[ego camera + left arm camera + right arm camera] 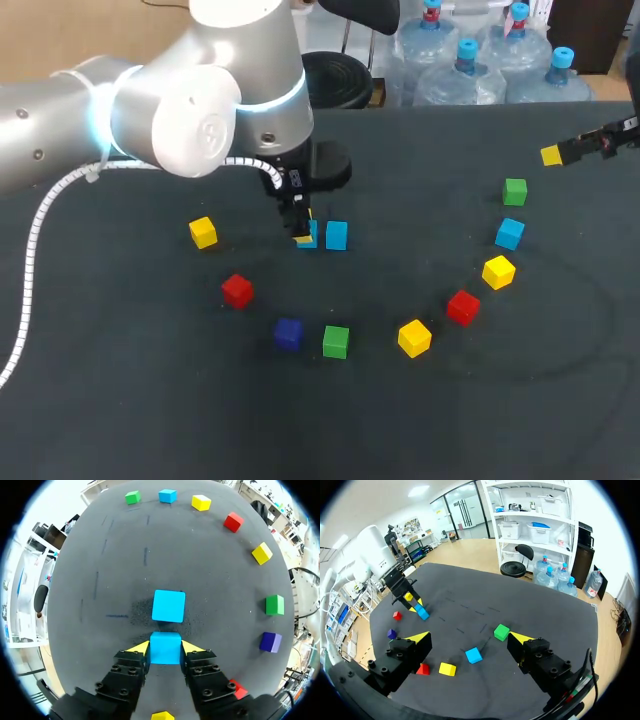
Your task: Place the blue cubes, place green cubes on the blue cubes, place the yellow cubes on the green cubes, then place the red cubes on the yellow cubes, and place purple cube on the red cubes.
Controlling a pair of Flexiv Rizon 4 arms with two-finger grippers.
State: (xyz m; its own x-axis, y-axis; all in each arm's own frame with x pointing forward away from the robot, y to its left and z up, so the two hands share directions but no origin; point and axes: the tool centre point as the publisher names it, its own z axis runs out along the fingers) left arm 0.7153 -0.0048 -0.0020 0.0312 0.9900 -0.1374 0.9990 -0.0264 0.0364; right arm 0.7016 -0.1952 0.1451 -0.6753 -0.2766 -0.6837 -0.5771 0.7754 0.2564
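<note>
Cube (165, 648), blue, tight in left hand (165, 648)

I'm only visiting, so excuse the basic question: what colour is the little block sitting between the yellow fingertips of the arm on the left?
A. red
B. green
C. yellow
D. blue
D: in the left wrist view, the yellow tips of the left gripper touch a blue cube from both sides, with a second blue cube on the table just ahead of it.
</note>
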